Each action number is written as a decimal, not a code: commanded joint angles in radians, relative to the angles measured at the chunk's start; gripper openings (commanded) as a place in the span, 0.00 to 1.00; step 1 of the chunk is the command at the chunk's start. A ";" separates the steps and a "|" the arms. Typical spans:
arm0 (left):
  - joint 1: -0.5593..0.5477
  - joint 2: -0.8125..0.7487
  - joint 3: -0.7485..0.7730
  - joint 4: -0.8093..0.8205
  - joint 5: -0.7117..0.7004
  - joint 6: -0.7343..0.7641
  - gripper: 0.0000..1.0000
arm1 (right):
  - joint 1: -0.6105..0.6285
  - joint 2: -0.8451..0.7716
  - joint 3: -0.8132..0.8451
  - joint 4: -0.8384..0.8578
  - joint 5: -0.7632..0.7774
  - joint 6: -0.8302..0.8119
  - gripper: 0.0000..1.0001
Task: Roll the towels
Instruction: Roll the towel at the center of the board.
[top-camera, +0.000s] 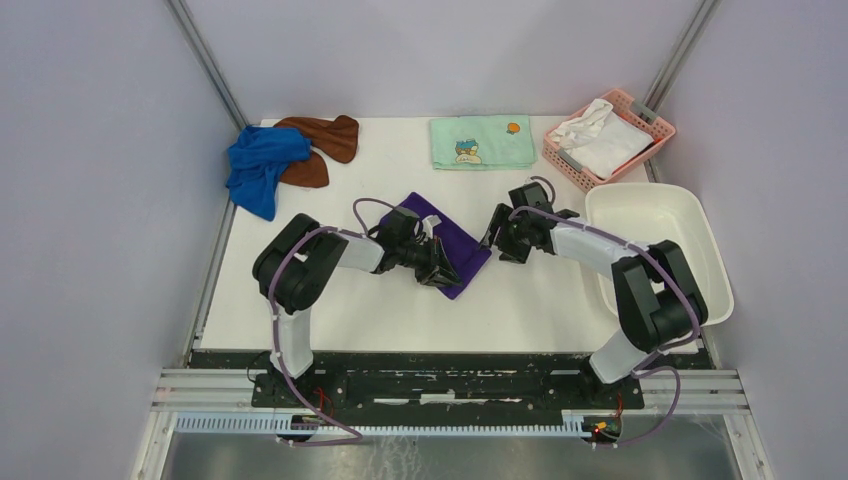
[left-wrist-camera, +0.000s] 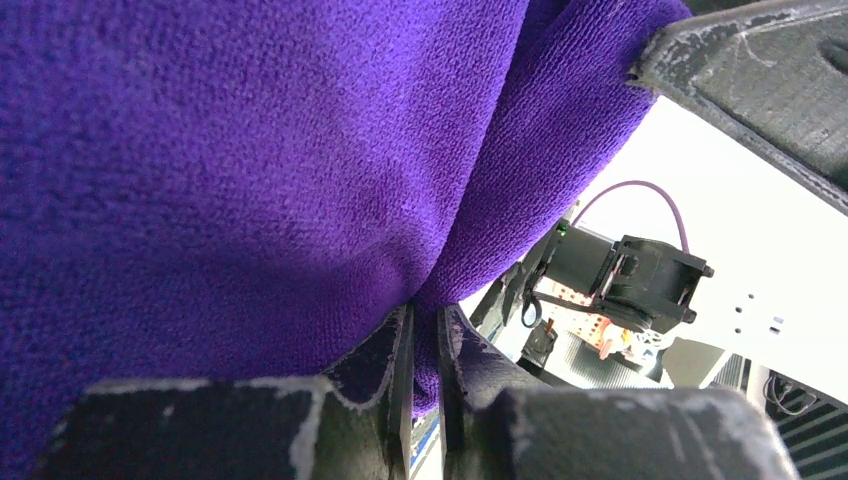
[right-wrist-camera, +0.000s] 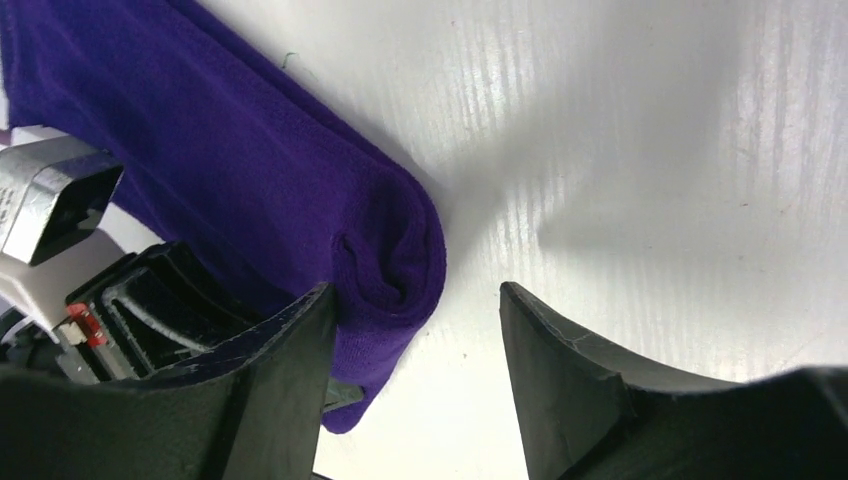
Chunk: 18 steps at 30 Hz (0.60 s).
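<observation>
White table (top-camera: 380, 300), purple towel (top-camera: 462, 246), basket (top-camera: 556, 158), tub (top-camera: 660, 212)

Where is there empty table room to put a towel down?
Bare table: the front strip between the purple towel and the near edge, and the gap between the brown towel and green towel. Crowded: the middle, by the left gripper and right gripper.

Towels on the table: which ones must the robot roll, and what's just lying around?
To roll: purple towel, blue towel, brown towel.
Just lying about: green cartoon towel, pink basket, white cloth inside it, white tub.
</observation>
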 joint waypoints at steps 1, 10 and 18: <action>0.005 -0.005 0.028 -0.060 -0.053 0.028 0.09 | 0.016 0.042 0.104 -0.119 0.062 0.001 0.67; 0.005 -0.018 0.029 -0.084 -0.087 0.040 0.09 | 0.032 0.121 0.199 -0.270 0.147 -0.010 0.54; 0.005 -0.021 0.024 -0.085 -0.089 0.036 0.09 | 0.046 0.196 0.264 -0.317 0.159 -0.026 0.35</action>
